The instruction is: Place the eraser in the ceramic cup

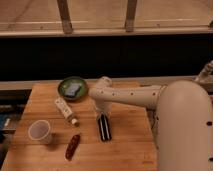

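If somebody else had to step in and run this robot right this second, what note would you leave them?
Gripper: lowered at the far end of the eraser, mid-table; it most likely has a hold on it.
Eraser: lying flat on the wooden table.
Ceramic cup: upright near the table's left front, well apart from the eraser.
Done: the gripper has closed on the eraser, nothing more.
Left: lift, carry across to the cup and put the eraser in it, probably passing over the white tube or the reddish-brown item.
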`<state>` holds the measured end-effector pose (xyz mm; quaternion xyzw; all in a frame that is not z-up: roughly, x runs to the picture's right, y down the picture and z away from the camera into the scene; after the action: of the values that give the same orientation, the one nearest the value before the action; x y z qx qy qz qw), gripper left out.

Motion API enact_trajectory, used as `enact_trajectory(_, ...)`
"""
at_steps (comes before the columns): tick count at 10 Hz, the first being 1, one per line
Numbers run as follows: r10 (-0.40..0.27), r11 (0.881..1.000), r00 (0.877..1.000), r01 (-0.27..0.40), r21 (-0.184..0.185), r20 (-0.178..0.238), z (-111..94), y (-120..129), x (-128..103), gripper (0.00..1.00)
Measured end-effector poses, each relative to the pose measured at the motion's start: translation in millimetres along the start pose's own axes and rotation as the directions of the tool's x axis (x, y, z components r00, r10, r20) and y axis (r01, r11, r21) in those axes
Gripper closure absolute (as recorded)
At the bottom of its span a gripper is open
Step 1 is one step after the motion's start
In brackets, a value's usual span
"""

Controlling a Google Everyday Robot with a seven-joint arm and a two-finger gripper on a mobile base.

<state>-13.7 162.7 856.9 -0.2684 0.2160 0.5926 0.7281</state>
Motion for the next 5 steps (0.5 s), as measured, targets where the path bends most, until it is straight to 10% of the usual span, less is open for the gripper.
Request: enact_trajectory(5, 0.008, 1.000, 0.994, -0.010, 0.014, 0.111, -56.1, -30.6, -36.6, 0.90)
